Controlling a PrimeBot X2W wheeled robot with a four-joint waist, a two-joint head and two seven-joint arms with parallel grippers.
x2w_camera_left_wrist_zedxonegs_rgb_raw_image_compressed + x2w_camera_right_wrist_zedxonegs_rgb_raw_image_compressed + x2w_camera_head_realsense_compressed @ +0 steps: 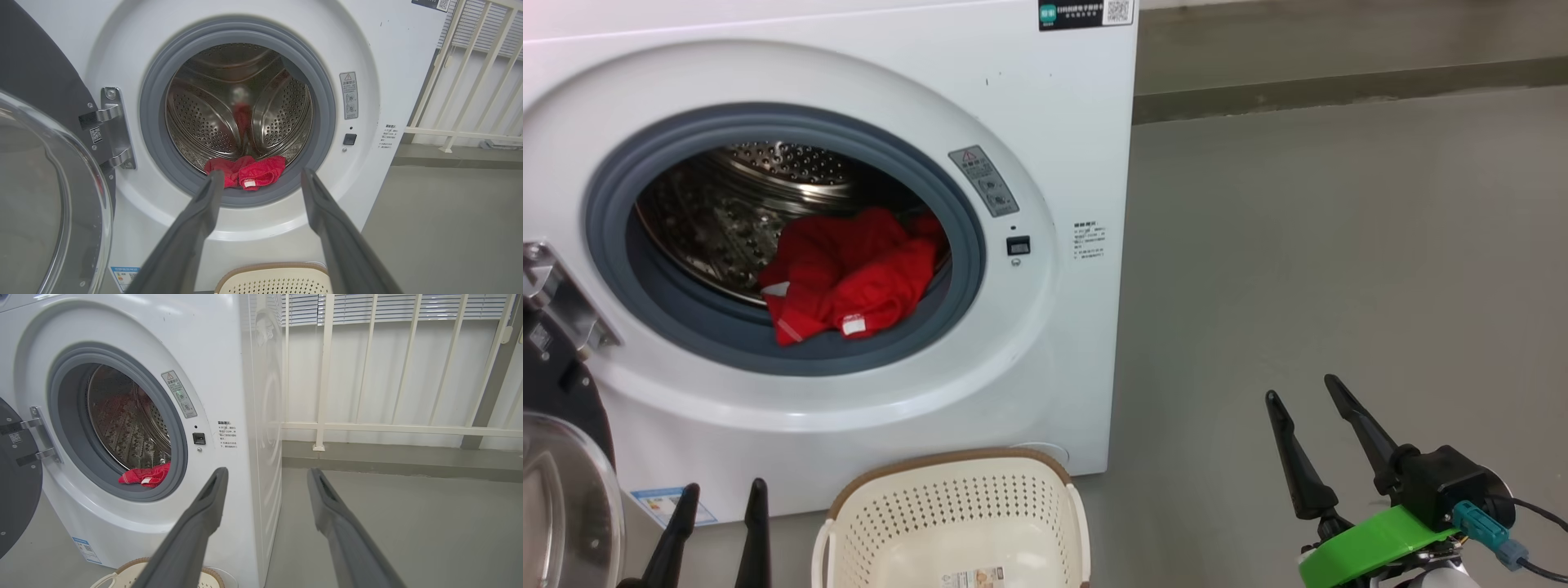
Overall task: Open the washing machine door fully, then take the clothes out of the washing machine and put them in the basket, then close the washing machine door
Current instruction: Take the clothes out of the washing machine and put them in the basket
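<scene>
**Door swung open, red clothes in the drum, both tools empty**

At the far left, the washing machine door (560, 490) stands swung out on its metal hinge (116, 126), and the left wrist view looks onto its clear glass bowl. Just right of it, the left tool (725, 488) points up towards the front of the washing machine (1045, 122). Its two fingers are spread apart with nothing between them.

Inside the grey rubber ring (968, 245), the clothes (849, 269) lie in a red heap at the bottom front of the steel drum (727, 212). A small white label (854, 325) shows, and the lower edge of the heap drapes onto the ring.

Below the opening, the basket (956, 506) sits on the floor (1339, 245), just in front of the machine's base. Well to the right, the right tool (1301, 389) hangs over the floor, fingers parted and gripping nothing.
</scene>
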